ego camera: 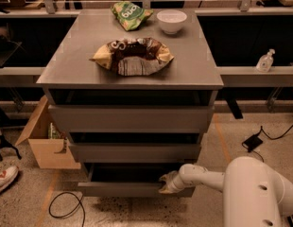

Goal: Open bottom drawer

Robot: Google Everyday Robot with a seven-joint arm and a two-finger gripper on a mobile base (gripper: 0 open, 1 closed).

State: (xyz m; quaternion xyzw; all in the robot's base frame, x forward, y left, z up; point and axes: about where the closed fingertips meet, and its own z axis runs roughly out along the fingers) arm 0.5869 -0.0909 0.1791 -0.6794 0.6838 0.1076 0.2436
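The grey cabinet has three handleless grey drawer fronts. The bottom drawer is the lowest front; it stands pulled out a little, with a dark gap above it. My gripper is at the top right edge of the bottom drawer's front, reaching in from the right on the white arm. The middle front and the top front sit above it.
On the cabinet top lie a brown crumpled snack bag, a green bag and a white bowl. A cardboard box stands left of the cabinet. A black cable loops on the floor at front left. A shoe lies far left.
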